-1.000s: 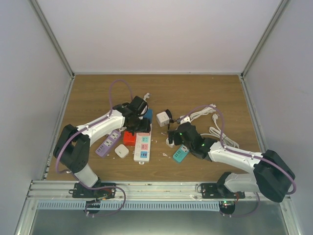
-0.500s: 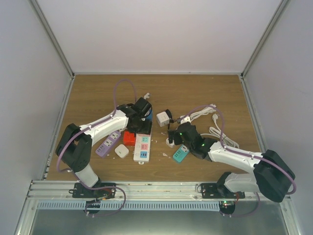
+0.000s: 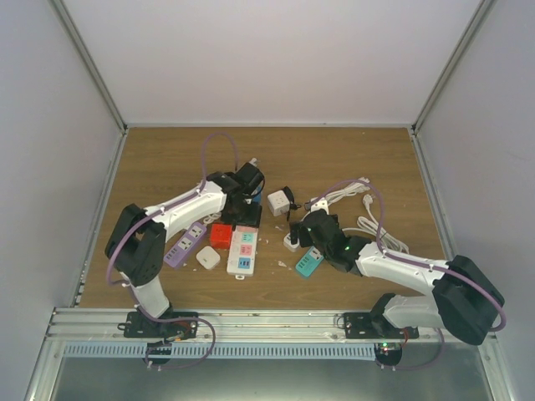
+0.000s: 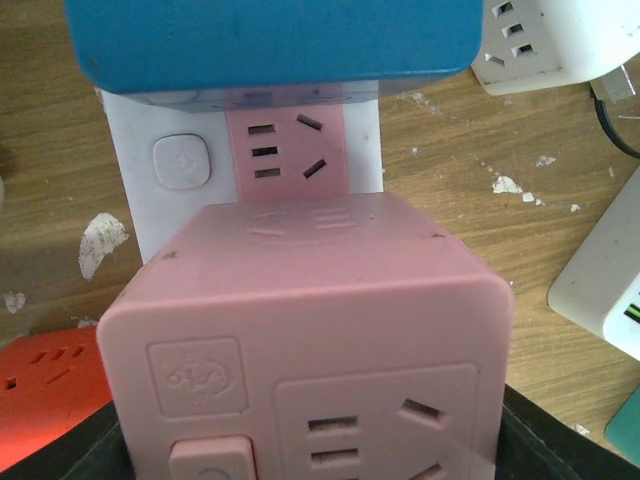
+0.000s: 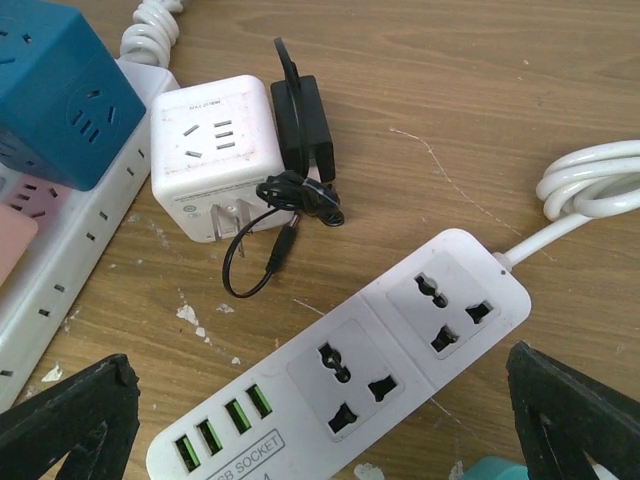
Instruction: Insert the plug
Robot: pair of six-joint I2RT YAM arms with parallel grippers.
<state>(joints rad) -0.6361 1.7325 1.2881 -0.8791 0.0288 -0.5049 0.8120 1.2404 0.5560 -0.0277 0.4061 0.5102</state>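
Observation:
My left gripper (image 4: 310, 445) is shut on the pink cube plug (image 4: 310, 330), whose socket face points at the camera. The cube hangs over a white power strip (image 4: 135, 215), just short of its free pink socket (image 4: 288, 150). A blue cube (image 4: 270, 40) sits on the strip beyond that socket. From above, the left gripper (image 3: 242, 199) is over the far end of the strip (image 3: 242, 252). My right gripper (image 5: 320, 420) is open above a white USB power strip (image 5: 400, 340), with nothing between its fingers (image 5: 70, 420).
A red cube (image 3: 221, 235), a purple strip (image 3: 184, 244) and a small white square block (image 3: 208, 258) lie left of the strip. A white cube adapter (image 5: 215, 150) with a black cable (image 5: 300, 120) lies between the arms. A teal block (image 3: 309, 263) and white cords (image 3: 368, 219) are at the right.
The left arm has turned the pink cube slightly in place. The right arm has not moved.

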